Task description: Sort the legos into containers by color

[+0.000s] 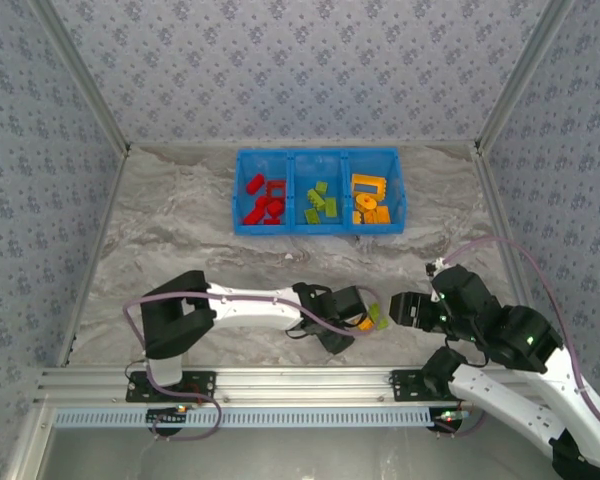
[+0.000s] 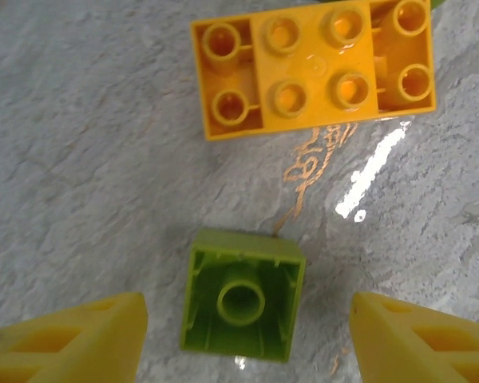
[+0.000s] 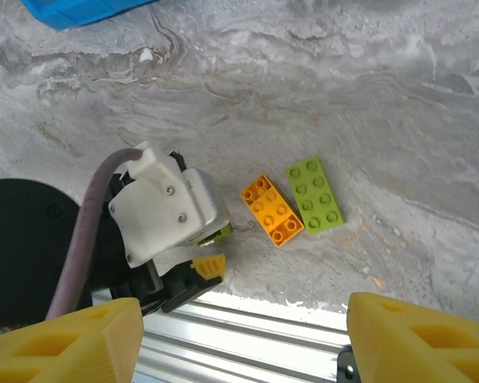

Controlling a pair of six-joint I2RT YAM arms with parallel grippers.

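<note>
My left gripper (image 2: 248,315): jaws spread wide, gripping nothing. Small green brick (image 2: 241,297) lies hollow side up between fingers (image 2: 80,339), gap on each side. Orange brick (image 2: 315,68) just beyond, studs up, on table (image 2: 80,159). Flat green brick (image 3: 314,194) just beside orange one.

My right gripper (image 3: 244,313): jaws wide too, nothing between, hovering near table front edge.

Blue tray (image 1: 318,229) well apart at far side: red pile (image 1: 263,200) in left compartment, green pile (image 1: 321,203) in middle, orange pile (image 1: 369,200) in right.

Three loose bricks lie on the worktop (image 1: 180,230): one orange eight-stud brick (image 3: 272,210), one lime green eight-stud plate (image 3: 314,194) and one small lime green brick (image 2: 242,294). One blue tray (image 1: 318,152) has three compartments; the bricks inside are too small to count.
</note>
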